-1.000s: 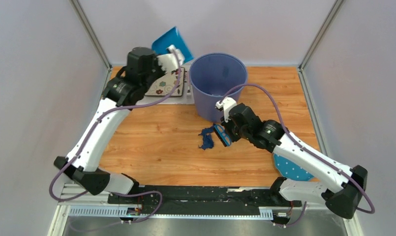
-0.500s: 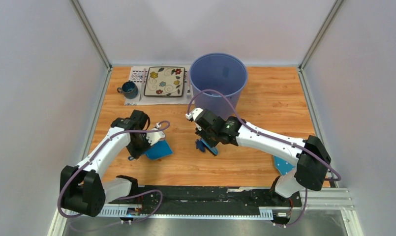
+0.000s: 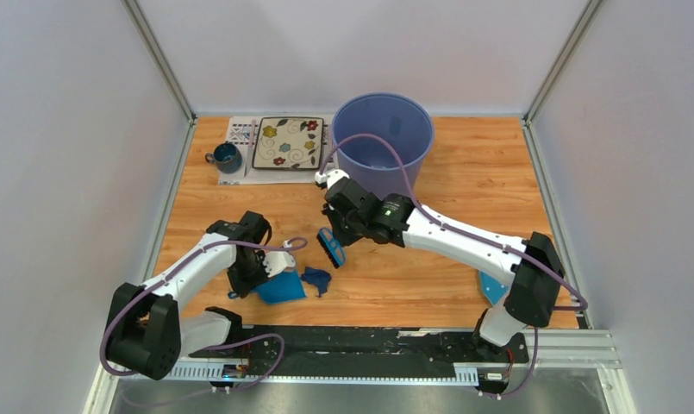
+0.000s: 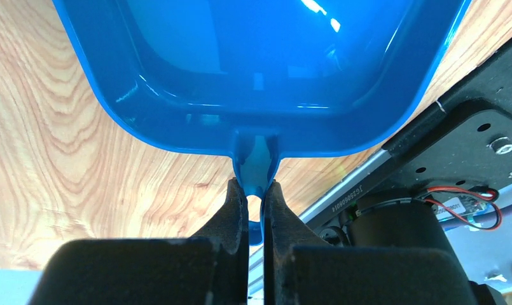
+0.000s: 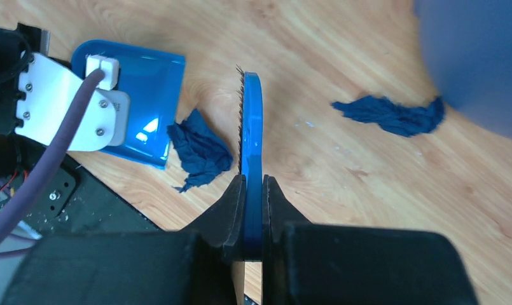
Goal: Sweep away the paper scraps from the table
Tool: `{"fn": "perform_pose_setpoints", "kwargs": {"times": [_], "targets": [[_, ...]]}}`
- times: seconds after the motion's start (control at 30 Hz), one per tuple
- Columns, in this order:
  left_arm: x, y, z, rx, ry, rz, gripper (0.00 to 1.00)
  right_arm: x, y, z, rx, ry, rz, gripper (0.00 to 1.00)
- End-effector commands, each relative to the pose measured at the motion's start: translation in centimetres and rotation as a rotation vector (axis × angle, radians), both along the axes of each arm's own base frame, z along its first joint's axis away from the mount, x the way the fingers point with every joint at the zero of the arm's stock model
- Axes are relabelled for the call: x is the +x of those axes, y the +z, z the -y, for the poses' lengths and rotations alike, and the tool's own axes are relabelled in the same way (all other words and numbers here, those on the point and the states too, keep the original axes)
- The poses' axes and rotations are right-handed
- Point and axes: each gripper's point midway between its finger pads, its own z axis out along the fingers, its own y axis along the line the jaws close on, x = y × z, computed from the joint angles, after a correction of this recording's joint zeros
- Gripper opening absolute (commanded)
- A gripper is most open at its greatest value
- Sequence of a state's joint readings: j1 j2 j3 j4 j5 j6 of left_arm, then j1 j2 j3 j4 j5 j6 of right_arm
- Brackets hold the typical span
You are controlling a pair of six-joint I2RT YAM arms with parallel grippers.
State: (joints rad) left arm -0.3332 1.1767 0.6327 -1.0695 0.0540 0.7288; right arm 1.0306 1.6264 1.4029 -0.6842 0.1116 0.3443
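A dark blue paper scrap [image 3: 315, 279] lies on the table [image 3: 464, 164] just right of the blue dustpan's [image 3: 280, 289] mouth, near the front edge. My left gripper [image 3: 264, 269] is shut on the dustpan's handle [image 4: 256, 171]; the pan [image 4: 259, 70] rests flat on the wood. My right gripper [image 3: 333, 231] is shut on a blue brush [image 3: 330, 248], held just up and right of that scrap. In the right wrist view the brush [image 5: 252, 127] stands beside the scrap [image 5: 201, 149] and the dustpan [image 5: 148, 95]. A second dark blue scrap [image 5: 393, 116] lies by the bin.
A tall blue bin [image 3: 412, 164] stands at the back middle. A flowered plate [image 3: 289, 142] on a white placemat [image 3: 240, 129] and a dark mug [image 3: 227, 158] sit at the back left. A blue polka-dot cloth [image 3: 497, 289] lies at the front right, under my right arm.
My left arm brought the dustpan down from the back to the table's front left. My right arm moved the brush leftward, and one dark blue scrap has moved left to the dustpan's mouth.
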Motion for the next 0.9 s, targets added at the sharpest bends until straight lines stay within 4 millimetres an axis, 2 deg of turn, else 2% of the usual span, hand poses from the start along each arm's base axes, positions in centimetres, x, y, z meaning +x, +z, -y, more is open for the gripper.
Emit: {"fn": "perform_pose_setpoints", "kwargs": {"times": [0.0,0.03,0.07,0.13,0.17,0.23,0.27,0.3,0.33,0.4,0.47,0.5,0.57,0.6,0.63,0.73,0.8,0.87], "targets": [[0.1,0.4,0.2,-0.007,-0.091,0.009,0.0,1.4,4.2,3.8,0.008,-0.178,0.116,0.0],[0.0,0.3,0.3,-0.007,-0.102,0.004,0.0,1.4,4.1,4.6,0.006,-0.225,0.117,0.0],[-0.2,0.3,0.3,0.0,-0.113,-0.003,0.0,0.9,2.8,5.7,-0.025,-0.245,0.094,0.0],[-0.3,0.1,0.8,0.012,-0.141,-0.01,0.0,0.0,2.0,6.4,-0.017,-0.275,0.055,0.0],[-0.3,0.0,1.0,0.008,-0.148,-0.011,0.0,-0.8,0.2,7.0,-0.029,-0.307,0.008,0.0],[-0.2,0.0,1.5,-0.005,-0.145,-0.02,0.0,-1.9,-1.6,7.0,-0.033,-0.308,-0.059,0.0],[-0.1,-0.1,1.5,-0.004,-0.145,-0.018,0.0,-2.1,-2.2,6.5,-0.008,-0.319,-0.086,0.0],[0.0,-0.2,1.5,0.003,-0.14,-0.018,0.0,-2.7,-3.8,6.4,-0.021,-0.315,-0.122,0.0],[0.1,-0.2,1.4,0.009,-0.138,-0.02,0.0,-3.6,-4.3,5.3,0.012,-0.279,-0.178,0.0],[0.2,-0.4,1.6,0.006,-0.136,-0.028,0.0,-3.6,-4.6,2.6,0.089,-0.241,-0.223,0.0],[0.2,-0.3,2.0,-0.012,-0.127,-0.036,0.0,-4.3,-3.6,-0.3,0.169,-0.159,-0.276,0.0],[0.2,-0.3,2.2,-0.016,-0.125,-0.039,0.0,-4.3,-3.8,-1.4,0.173,-0.131,-0.289,0.0],[0.4,-0.2,2.7,-0.036,-0.11,-0.039,0.0,-4.5,-0.8,-4.8,0.282,-0.042,-0.292,0.0],[0.4,-0.3,2.8,-0.043,-0.105,-0.042,0.0,-4.7,-0.7,-5.8,0.297,-0.018,-0.306,0.0],[0.3,-0.3,3.1,-0.057,-0.1,-0.045,0.0,-5.1,1.3,-7.4,0.345,0.038,-0.31,0.0],[0.5,-0.3,4.1,-0.103,-0.082,-0.043,0.0,-5.3,1.9,-8.1,0.328,0.072,-0.293,0.0],[0.7,-0.1,4.7,-0.131,-0.061,-0.039,0.0,-5.3,2.5,-7.4,0.319,0.064,-0.272,0.0],[0.7,0.5,5.9,-0.208,-0.039,-0.054,0.0,-4.2,2.1,-5.6,0.264,0.013,-0.218,0.0]]}}
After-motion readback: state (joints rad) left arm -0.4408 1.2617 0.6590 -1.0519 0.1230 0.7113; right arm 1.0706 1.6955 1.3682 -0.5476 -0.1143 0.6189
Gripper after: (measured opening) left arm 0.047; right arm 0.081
